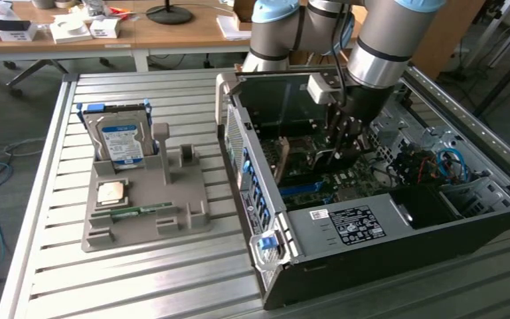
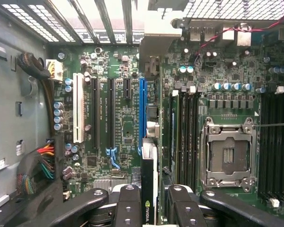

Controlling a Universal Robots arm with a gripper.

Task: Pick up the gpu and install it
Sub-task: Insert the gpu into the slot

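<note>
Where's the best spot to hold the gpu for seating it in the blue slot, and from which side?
Its upper edge, pinched across the two flat faces, from straight above the motherboard. The gpu stands edge-on, roughly in line with the blue slot, so those faces give opposed surfaces and the connector edge stays free. The gripper holds it this way.

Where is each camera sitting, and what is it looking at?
Exterior view: off the arm, up high, looking down at the open computer case on the table; the arm shows.
Wrist view: on the wrist, looking down the fingers gripping the gpu over the motherboard.
Shared: both see the motherboard inside the case.
</note>
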